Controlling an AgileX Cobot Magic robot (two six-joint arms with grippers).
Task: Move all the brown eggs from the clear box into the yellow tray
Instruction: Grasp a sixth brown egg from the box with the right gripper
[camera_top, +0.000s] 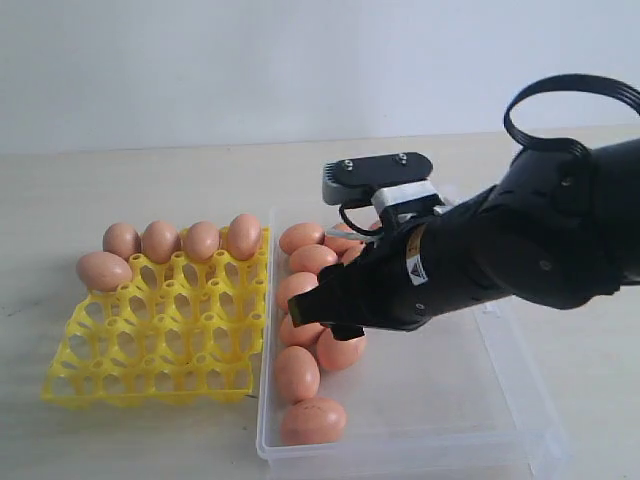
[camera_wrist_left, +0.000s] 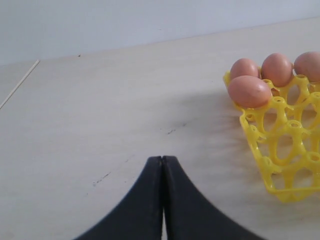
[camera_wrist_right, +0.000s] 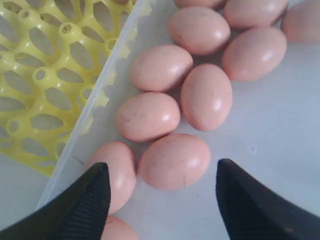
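- The right gripper (camera_wrist_right: 162, 165) is held above the box (camera_top: 430, 400), its fingers (camera_wrist_right: 85, 200) spread wide apart; nothing is gripped, and no contact can be seen.
- One egg (camera_wrist_right: 175, 161) is framed in the gap beneath them; the wide spread is judged to be for straddling it without nudging the neighbours lying against it.
- The other eggs (camera_top: 297, 373) are bunched along the box edge nearest the tray (camera_top: 150, 350), many touching; some are hidden behind the arm (camera_top: 540, 240), so no count is given.
- Five eggs are seated in the tray: four in cups along its far edge, one in the next row at the left corner; most cups are open, so the task is judged under half done.
- Box and tray are set side by side on the table (camera_top: 100, 170), presumably to keep each carry short.
- The left gripper (camera_wrist_left: 162, 159) is held over bare table off the tray's left edge, fingers pressed together on nothing; it is judged idle, out of the way.
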